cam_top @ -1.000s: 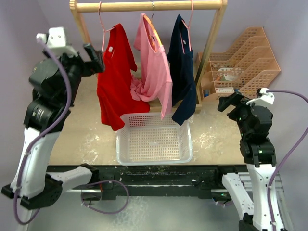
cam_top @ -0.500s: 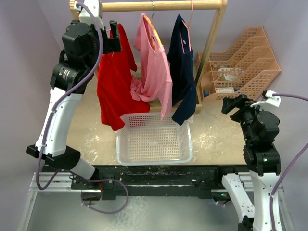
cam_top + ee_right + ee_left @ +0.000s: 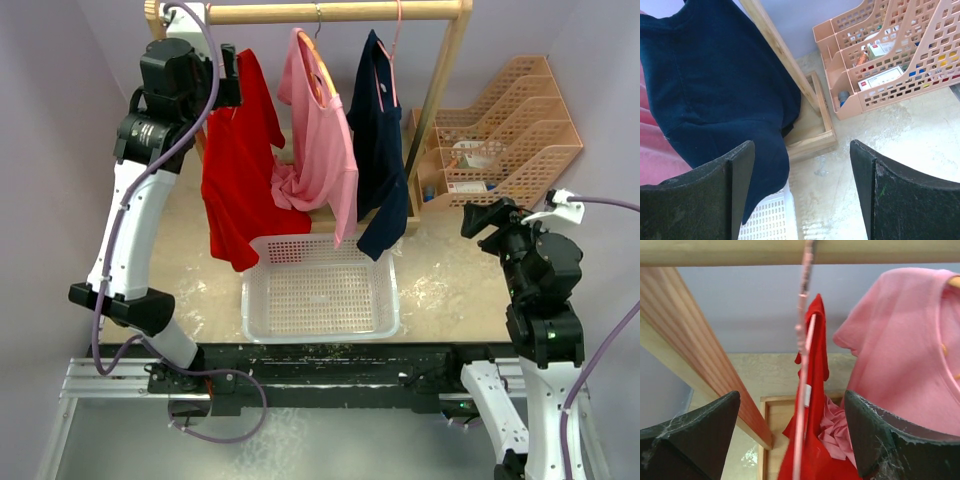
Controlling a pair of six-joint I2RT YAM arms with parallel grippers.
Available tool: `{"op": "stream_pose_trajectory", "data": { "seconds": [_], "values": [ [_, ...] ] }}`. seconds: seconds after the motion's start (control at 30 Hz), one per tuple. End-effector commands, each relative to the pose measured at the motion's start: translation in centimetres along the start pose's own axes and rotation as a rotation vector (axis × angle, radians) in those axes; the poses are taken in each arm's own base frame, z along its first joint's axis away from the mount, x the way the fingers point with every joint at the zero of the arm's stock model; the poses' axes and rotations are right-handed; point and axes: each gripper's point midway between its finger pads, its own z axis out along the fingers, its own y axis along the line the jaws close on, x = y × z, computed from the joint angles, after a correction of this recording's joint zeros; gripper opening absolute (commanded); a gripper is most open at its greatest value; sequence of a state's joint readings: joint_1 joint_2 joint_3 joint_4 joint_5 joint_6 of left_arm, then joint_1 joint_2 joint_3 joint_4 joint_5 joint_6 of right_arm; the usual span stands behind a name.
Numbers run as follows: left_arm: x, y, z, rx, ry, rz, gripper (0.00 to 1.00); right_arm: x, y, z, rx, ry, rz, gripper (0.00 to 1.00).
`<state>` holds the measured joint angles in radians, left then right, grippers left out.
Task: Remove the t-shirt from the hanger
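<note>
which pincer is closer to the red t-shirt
Left. The left pincer is open at the red t-shirt, by its hanger; the right pincer is far off, past the navy t-shirt.

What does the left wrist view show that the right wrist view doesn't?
Only the left wrist view: the red t-shirt on its pink hanger, under the top rail. Only the right wrist view: the navy t-shirt, the file organizer and a corner of the white basket. Both: the pink t-shirt, part of the wooden rack, and an open gripper, the left gripper and right gripper each holding nothing.
</note>
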<state>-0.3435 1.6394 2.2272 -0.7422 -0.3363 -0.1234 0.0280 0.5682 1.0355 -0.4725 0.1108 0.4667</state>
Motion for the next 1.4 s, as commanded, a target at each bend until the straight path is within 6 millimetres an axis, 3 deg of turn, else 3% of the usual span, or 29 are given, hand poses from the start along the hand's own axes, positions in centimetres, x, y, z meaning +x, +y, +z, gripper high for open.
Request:
{"op": "stream_pose_trajectory", "data": {
  "seconds": [0.0,0.1,0.33,0.5,0.6,0.8,1.0,1.2,1.37],
  "values": [
    [-1.2,0.7,0.8,0.019,-0.049,-0.055,0.84,-0.5,0.8,0.1,-0.041,-0.02,-0.002,0.78],
    [-0.9,0.4,1.4,0.039,-0.058,-0.06,0.64,-0.3,0.8,0.3,-0.046,-0.016,0.002,0.78],
    [-0.4,-0.4,2.2,0.075,-0.083,-0.081,0.33,0.1,0.9,0.6,-0.05,-0.004,0.006,0.78],
    [-2.4,-0.6,1.2,0.106,-0.194,-0.115,0.02,0.1,1.2,0.7,-0.065,0.0,0.008,0.78],
    [-4.5,-0.7,-0.1,0.13,-0.294,-0.134,0.0,1.5,0.8,1.2,-0.057,0.033,0.007,0.78],
    [-8.4,-0.3,-2.9,0.154,-0.463,-0.105,0.0,1.8,1.1,1.3,-0.077,0.036,0.004,0.77],
    [-11.0,0.6,-5.7,0.144,-0.58,-0.075,0.0,1.8,1.1,1.5,-0.082,0.033,0.003,0.77],
    [-10.5,1.2,-7.5,0.139,-0.59,-0.054,0.0,1.7,1.2,1.5,-0.085,0.028,0.003,0.77],
    [-7.1,1.6,-8.5,0.146,-0.525,-0.035,0.0,1.3,1.5,1.7,-0.098,0.019,-0.002,0.77]
  ]
}}
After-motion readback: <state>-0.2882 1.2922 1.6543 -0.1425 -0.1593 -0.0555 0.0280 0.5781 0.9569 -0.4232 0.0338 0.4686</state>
